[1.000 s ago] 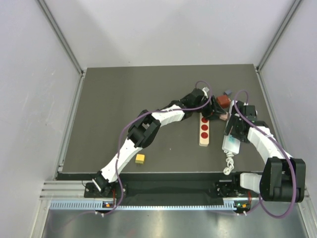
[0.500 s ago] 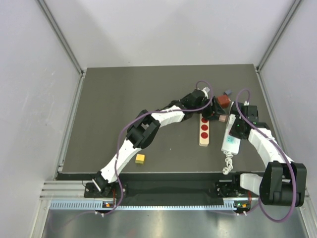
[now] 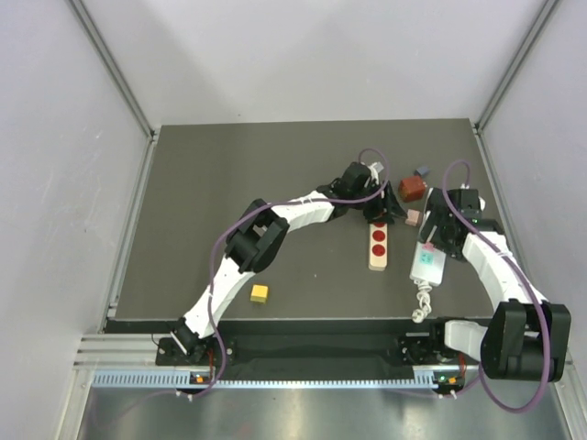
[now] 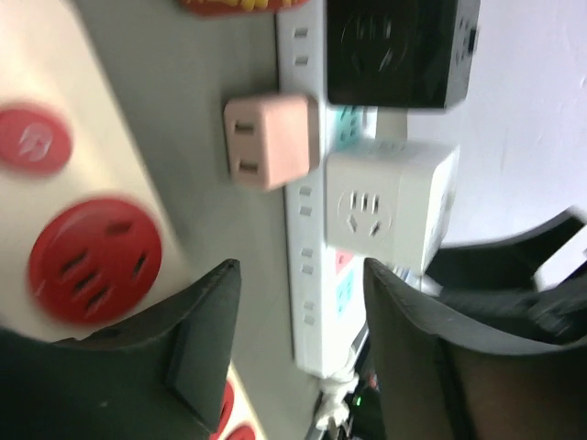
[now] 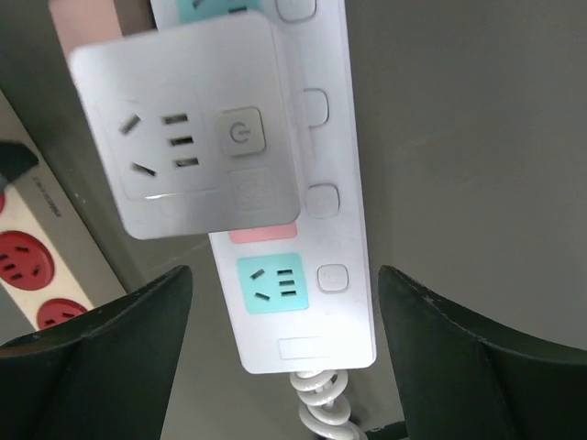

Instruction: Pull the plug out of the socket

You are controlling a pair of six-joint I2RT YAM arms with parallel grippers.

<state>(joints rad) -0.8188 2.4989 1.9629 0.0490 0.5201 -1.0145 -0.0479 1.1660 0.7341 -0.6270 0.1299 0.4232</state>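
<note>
The white cube plug sits in the white power strip, on the right side of the counter. The right pincer hangs directly over it, fingers apart and clamped on nothing. The left pincer is likewise apart and empty, hovering between that strip and the wooden strip.

To pull well, the right pincer should probably drop until its fingers bracket two opposite flat faces of the cube. It should then close low on the body and draw straight out along the pins rather than rocking. The light strip will likely lift with the cube, so the left pincer pressing on a bare stretch of it would help.

Counted:
- Two strips, one white and one wooden with at least four red sockets.
- Three plug bodies at the white strip: the cube, a black adapter and a pink plug. The pink one seems to lie loose against the strip's side, though blur leaves that unsure.
- One yellow block.
- One dark red block.
</note>
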